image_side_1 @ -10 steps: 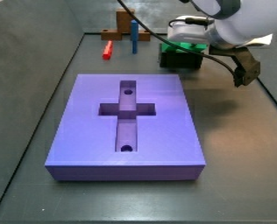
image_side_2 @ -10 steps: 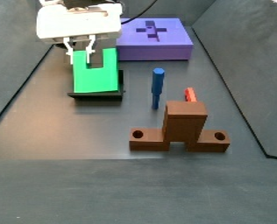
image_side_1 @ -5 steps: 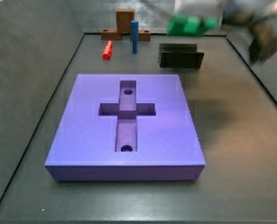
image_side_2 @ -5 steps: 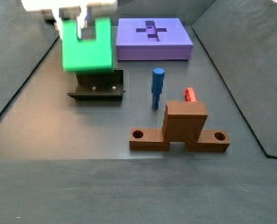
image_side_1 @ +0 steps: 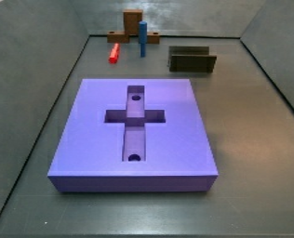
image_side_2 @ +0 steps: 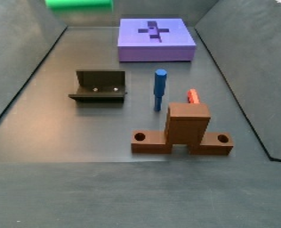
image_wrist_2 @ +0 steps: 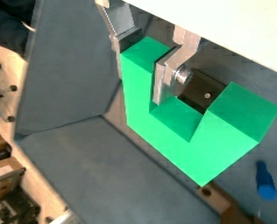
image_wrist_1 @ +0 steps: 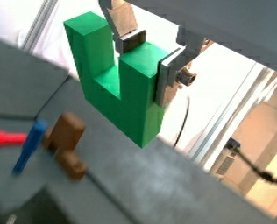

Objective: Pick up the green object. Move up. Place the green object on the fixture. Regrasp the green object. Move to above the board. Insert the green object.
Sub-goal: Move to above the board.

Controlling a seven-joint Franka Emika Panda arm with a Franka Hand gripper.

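The green object (image_wrist_1: pixel 115 77) is gripped by the pincer (image_wrist_1: pixel 152 54), whose silver fingers (image_wrist_1: pixel 170 73) are clamped across one prong of the U-shaped piece in both wrist views. In a side view only a green sliver (image_side_2: pixel 80 4) is seen at the picture's upper edge, so the piece is carried high above the surface (image_side_2: pixel 108 134), well clear of everything. The fixture (image_side_2: pixel 98 86) stands vacant, and the cross recess of the board (image_side_1: pixel 135 130) is unfilled.

Step judged in hand: transfer to above the board, with the grasp already made. Next move judged to call for travel over the board, alignment of the piece with the recess, then a straight descent.

Orientation: the notch opens towards the pincer, with the solid base hanging away from it. The long axis appears to run across the two prongs, crosswise to the fingers. Heading relative to the recess cannot be told.
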